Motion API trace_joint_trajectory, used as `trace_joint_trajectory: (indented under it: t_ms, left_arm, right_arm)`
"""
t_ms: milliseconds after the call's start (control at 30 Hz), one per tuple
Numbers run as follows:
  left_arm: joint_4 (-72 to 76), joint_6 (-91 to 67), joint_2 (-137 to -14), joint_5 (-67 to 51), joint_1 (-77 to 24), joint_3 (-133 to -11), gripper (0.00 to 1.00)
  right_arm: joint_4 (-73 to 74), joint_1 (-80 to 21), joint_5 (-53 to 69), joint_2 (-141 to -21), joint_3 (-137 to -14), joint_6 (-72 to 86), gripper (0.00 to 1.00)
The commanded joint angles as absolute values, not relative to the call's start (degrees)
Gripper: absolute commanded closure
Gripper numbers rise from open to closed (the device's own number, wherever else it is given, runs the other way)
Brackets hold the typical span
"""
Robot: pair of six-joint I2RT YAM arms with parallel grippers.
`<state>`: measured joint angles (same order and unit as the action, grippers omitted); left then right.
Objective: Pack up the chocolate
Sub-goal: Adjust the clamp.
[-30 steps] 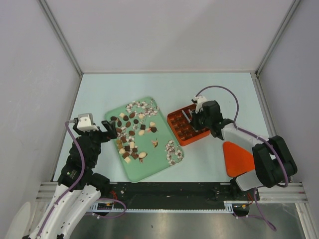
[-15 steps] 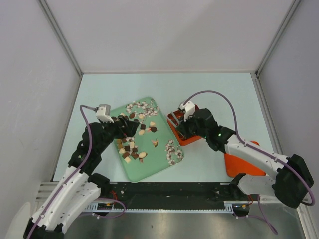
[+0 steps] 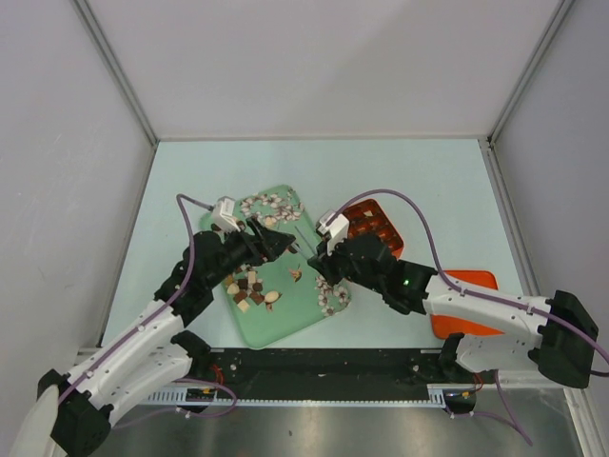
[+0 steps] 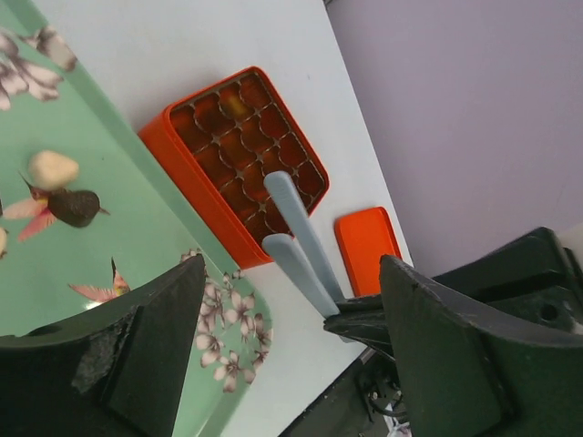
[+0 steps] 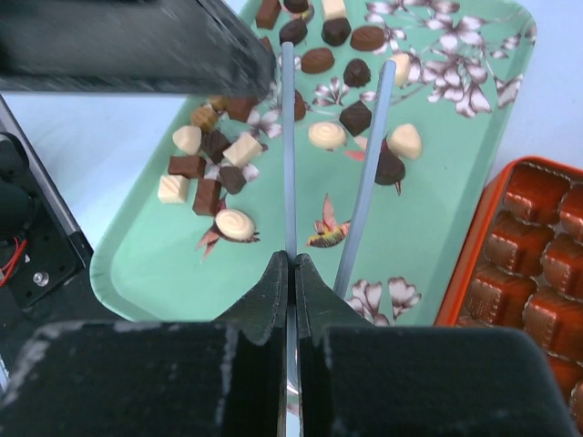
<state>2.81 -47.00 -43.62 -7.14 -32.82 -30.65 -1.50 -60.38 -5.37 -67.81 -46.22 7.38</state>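
Now my right gripper (image 5: 339,56) hangs above the green tray (image 5: 155,264), jaws closed on two thin pale-blue sticks, apparently held out for the other gripper to take; my left gripper (image 3: 278,244) gapes empty.

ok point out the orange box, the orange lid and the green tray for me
orange box (image 4: 191,187): left wrist view, on its outer side wall.
orange lid (image 4: 364,248): left wrist view, middle of its flat top.
green tray (image 3: 281,314): top external view, bare patch near its front edge.

White arms (image 3: 485,307) — black joints, purple cables (image 3: 385,191), black fingers (image 5: 288,155)
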Motion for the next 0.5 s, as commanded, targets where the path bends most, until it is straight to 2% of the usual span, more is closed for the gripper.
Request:
trace_joint_trajectory:
  t_ms: [0,167,267,300,367,400,467]
  left_arm:
    - [6.7,-52.1,-43.9,-4.5,-34.1,-28.7,0.23]
    - [8.2,-53.5,-44.4,-4.2,-34.9,-27.9,0.37]
    - [9.4,-54.9,-44.4,-4.1,-35.2,-26.8,0.51]
    - [9.8,-55.5,-44.1,-4.1,-35.2,-26.0,0.6]
    - [10.7,-57.1,-43.9,-4.2,-35.3,-25.3,0.67]
    - [11.0,-57.7,-43.9,-4.3,-35.4,-24.7,0.74]
    - [11.6,-59.7,-43.8,-4.3,-35.4,-24.1,0.82]
  right_arm:
    - [-6.6,-62.2,-9.1,-67.4,-48.6,8.6,1.0]
    - [-8.0,-63.2,-9.2,-68.3,-48.6,8.8,1.0]
    - [-8.5,-63.4,-9.1,-68.7,-48.6,9.2,1.0]
    - [-8.6,-63.5,-9.1,-69.1,-48.6,9.2,1.0]
    - [-9.0,-63.5,-9.1,-69.3,-48.6,9.5,1.0]
    - [-9.1,-63.9,-9.3,-70.0,-48.6,9.6,1.0]
    - [-9.6,-64.3,-9.8,-70.3,-48.6,9.4,1.0]
